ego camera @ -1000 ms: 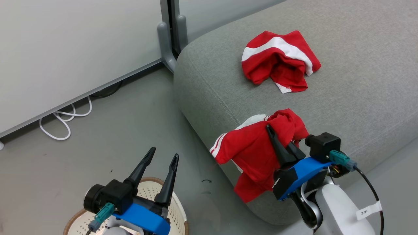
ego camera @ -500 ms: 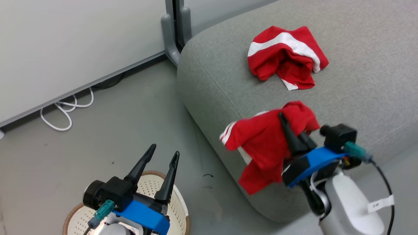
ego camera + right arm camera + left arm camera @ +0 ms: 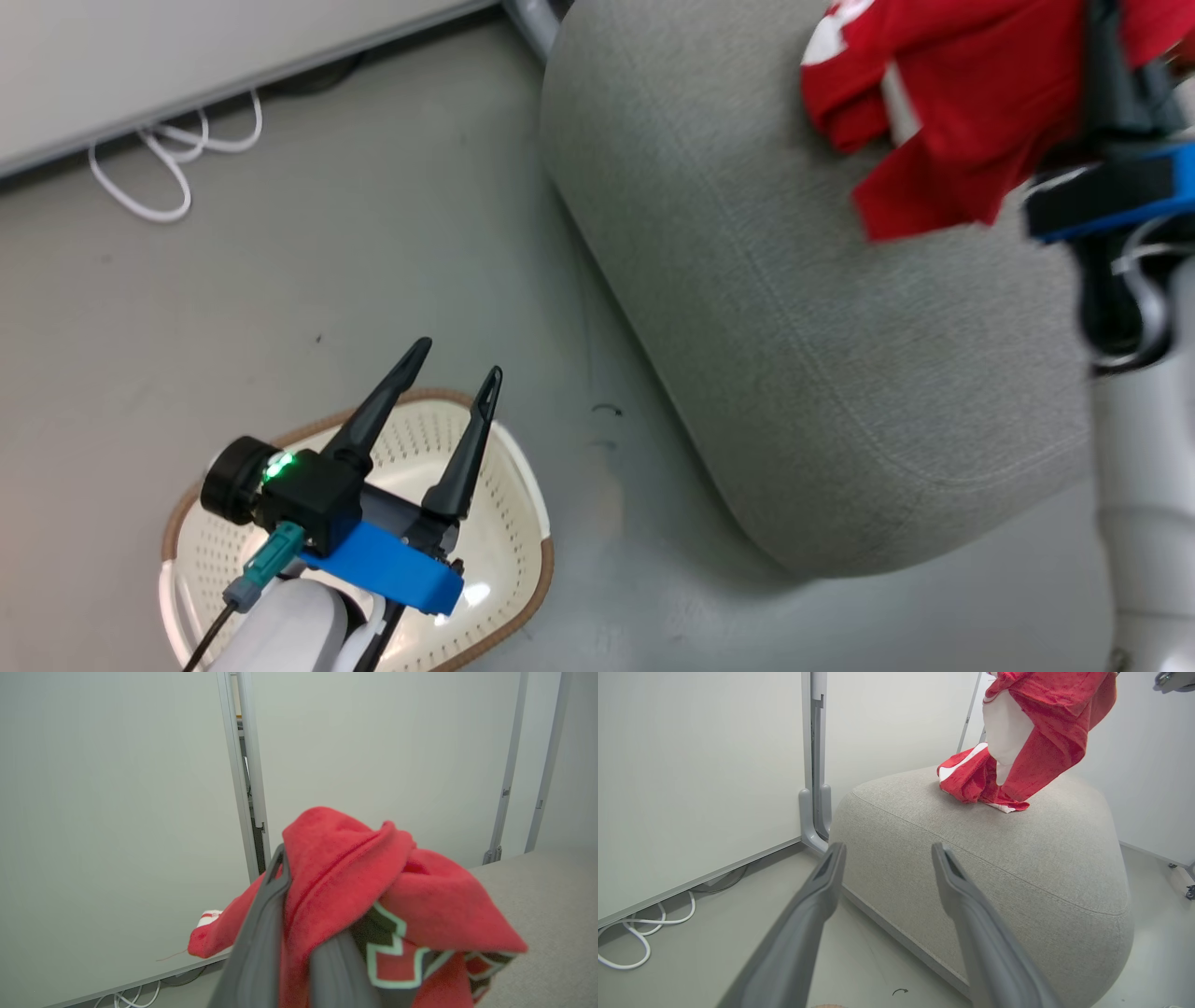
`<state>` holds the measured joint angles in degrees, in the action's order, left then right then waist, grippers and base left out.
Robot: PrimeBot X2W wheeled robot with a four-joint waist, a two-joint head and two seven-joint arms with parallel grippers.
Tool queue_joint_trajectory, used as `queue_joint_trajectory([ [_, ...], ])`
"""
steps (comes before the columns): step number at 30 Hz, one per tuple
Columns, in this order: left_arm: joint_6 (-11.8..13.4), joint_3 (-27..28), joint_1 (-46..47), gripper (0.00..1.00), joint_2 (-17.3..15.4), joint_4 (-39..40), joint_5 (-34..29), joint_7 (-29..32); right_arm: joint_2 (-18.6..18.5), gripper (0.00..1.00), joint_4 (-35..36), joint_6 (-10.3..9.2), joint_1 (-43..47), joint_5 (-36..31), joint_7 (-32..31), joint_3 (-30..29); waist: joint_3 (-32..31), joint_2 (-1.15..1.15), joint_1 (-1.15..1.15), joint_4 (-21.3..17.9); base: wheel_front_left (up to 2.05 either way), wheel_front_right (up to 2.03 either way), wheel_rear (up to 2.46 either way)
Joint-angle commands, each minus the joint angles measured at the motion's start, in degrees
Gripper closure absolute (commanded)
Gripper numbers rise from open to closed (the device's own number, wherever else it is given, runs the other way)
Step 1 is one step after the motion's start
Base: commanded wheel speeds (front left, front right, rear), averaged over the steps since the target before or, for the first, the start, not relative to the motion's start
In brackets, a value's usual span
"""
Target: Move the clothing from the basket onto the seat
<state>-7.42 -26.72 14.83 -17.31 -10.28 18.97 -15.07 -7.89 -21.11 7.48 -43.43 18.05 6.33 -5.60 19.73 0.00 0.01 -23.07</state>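
White cable (image 3: 149,177) loops by the wall. Right pincer (image 3: 1111,56) clenches a red garment (image 3: 1045,728) hanging lengthwise over the seat (image 3: 1017,858), perhaps touching the second garment (image 3: 966,777); left pincer (image 3: 459,358) gapes above basket (image 3: 509,523).

The clothing (image 3: 971,112) is soft cloth, the seat (image 3: 794,373) matt woven fabric, the basket (image 3: 513,523) glossy perforated plastic

Two red garments (image 3: 1059,732) (image 3: 966,777); one basket (image 3: 509,518); one seat (image 3: 794,355); one white cable (image 3: 187,140).

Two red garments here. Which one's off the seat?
The hanging garment, clamped in the right gripper above the seat. The other garment lies crumpled on it.
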Motion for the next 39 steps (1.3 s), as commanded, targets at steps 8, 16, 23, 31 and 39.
queue_joint_trajectory([
  [8, -0.03, -0.64, 4.44, 0.00, -2.87, 3.13, -1.57, -0.02, -7.62, 1.00, -1.07, 0.03, -11.88, 1.62, -2.48, -11.18, 11.91, 0.00, -0.01, 4.10, 0.00, 0.00, 0.00],
  [16, 0.07, -0.90, 7.20, 0.00, -4.42, 5.75, -2.44, 0.68, -12.84, 1.00, -5.08, 0.03, -18.61, -0.43, -0.89, -17.82, 16.94, 0.00, -0.01, 5.18, 0.00, 0.00, 0.00],
  [23, 0.15, -1.64, 8.94, 0.00, -5.31, 8.62, -3.22, 1.56, -12.57, 1.00, -15.14, 0.03, -17.72, -3.27, -0.12, -22.76, 19.04, 0.00, -0.01, 6.67, 0.00, 0.00, 0.00],
  [31, 0.75, -1.65, 8.32, 0.00, -5.82, 9.34, -2.79, 1.65, -11.45, 0.56, -26.68, 0.03, -15.50, -8.05, -0.22, -25.01, 19.20, 0.00, -0.01, 7.61, 0.00, 0.00, 0.00],
  [39, 1.05, -2.16, 8.46, 0.00, -5.53, 8.14, -2.49, 1.43, -11.66, 0.00, -32.75, 0.03, -17.32, -11.21, 1.09, -25.43, 17.47, 0.00, -0.01, 7.79, 0.00, 0.00, 0.00],
])
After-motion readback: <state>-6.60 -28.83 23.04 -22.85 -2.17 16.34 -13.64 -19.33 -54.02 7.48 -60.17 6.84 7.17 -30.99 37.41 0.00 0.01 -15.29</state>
